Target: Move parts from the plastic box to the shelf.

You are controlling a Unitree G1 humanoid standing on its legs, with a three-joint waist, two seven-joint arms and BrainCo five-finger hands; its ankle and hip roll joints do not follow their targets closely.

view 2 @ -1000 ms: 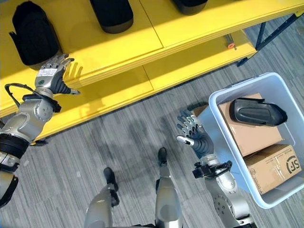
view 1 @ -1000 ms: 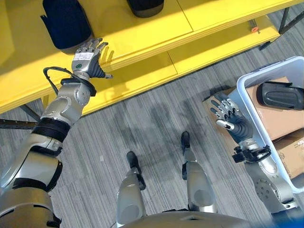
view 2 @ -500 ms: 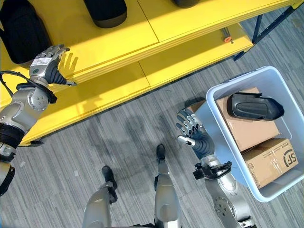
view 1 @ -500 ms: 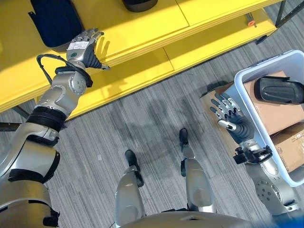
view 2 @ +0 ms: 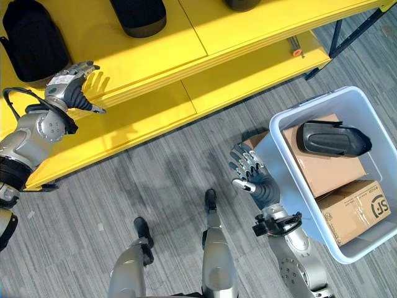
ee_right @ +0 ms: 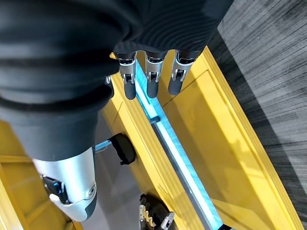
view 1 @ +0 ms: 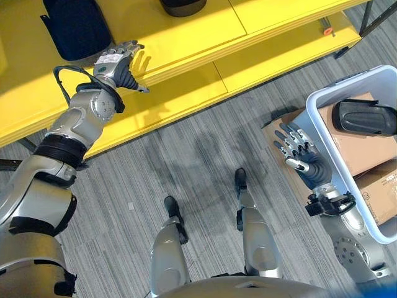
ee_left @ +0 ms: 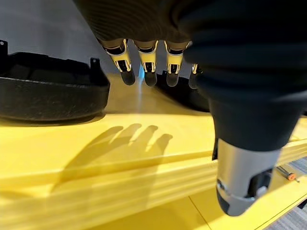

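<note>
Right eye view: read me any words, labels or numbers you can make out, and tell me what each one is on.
Lower cardboard box in the plastic box: a dark printed "SF" on its top.
Left hand: a white sticker on its back, print too small to read.
Upper cardboard box, black part, yellow shelf: no text seen.

Grey carpet floor [view 1: 186, 155] with fine streaks, running from six o'clock up toward three. Yellow shelving [view 2: 205, 81] across ten to two o'clock, in two tiers (upper board brightly lit, lower one duller). Dark metal leg [view 2: 338, 34] at two o'clock. Small orange-tipped tool [view 2: 296, 47] lying on the lower tier.
</note>
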